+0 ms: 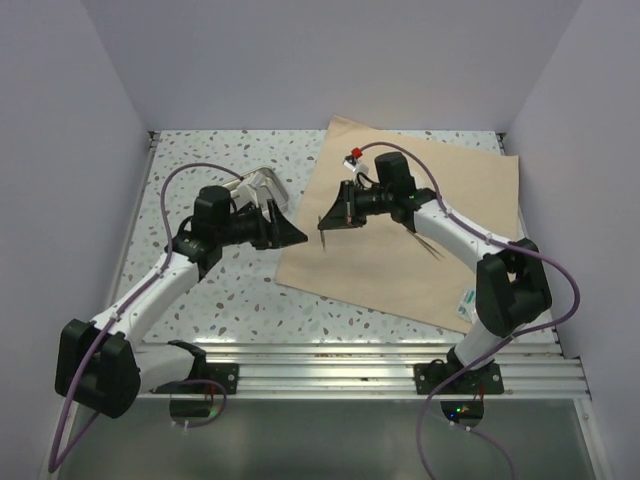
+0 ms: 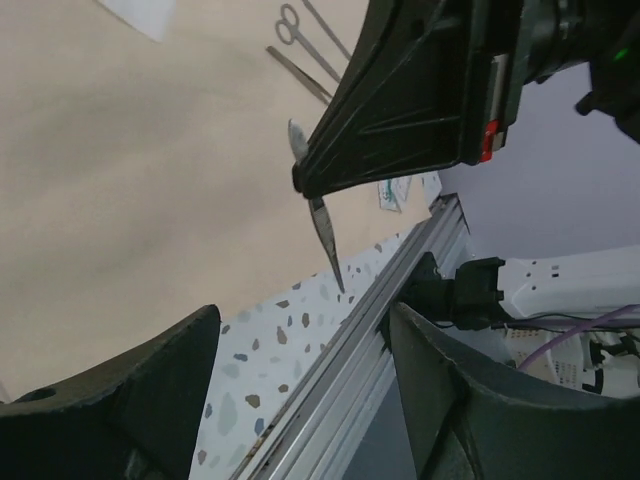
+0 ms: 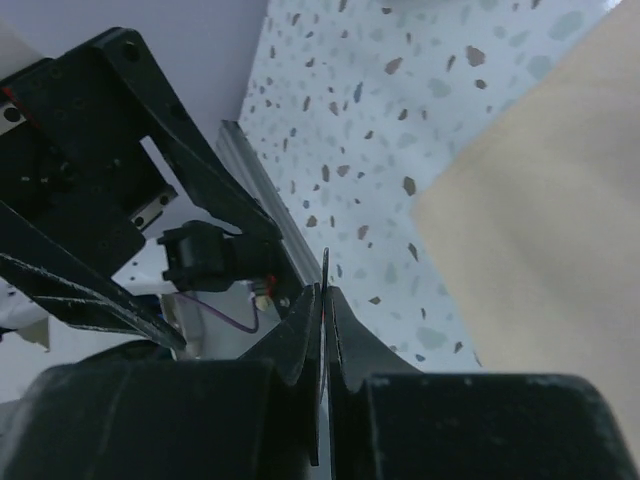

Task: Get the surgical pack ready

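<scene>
By wrap sheet (image 1: 400, 270), right jaws pinching metal instrument (image 2: 322, 225) — clearest from left wrist, left jaws apart

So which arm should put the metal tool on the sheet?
Probably left: the right end effector is about to hand it the metal tool near the sheet. The left end effector is open and empty.

Tan wrap sheet (image 1: 400, 270) lies flat, unfolded, toward the right.

Top camera looks down from behind the arms onto the table (image 1: 220, 150) and wrap sheet (image 1: 450, 200). Close wrist cameras face each other: left sees the right gripper (image 2: 303, 182), right sees the left gripper (image 3: 232, 292). Both share the sheet's edge.
</scene>
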Tool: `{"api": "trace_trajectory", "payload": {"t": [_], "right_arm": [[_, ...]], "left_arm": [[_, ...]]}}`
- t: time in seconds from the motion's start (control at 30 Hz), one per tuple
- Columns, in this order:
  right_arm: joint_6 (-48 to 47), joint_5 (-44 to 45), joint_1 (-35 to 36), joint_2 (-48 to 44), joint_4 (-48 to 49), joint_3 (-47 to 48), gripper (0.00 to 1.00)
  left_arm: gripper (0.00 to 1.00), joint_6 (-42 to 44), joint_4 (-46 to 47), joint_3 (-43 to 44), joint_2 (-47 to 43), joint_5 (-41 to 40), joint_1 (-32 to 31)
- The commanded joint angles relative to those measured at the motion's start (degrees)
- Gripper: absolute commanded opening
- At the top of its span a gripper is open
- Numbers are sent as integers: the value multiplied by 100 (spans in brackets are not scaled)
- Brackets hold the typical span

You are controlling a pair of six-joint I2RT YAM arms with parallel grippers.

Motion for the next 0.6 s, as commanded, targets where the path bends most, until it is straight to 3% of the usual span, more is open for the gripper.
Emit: {"api": "trace_trajectory", "payload": {"t": [0.0,0.23,0.57], "right_arm": [[1391,-774,54,-188,1944,-364,0],[2094,-766,177,-170,2779,-559,0],[2350,-774,309,-161,3150,-708,0]], "left_arm": [[72,-618,1311,-161,115,516,-117],[61,-847,1593,-196,336,569,-231],[41,-988,1813,-179,494,586,-328]]}}
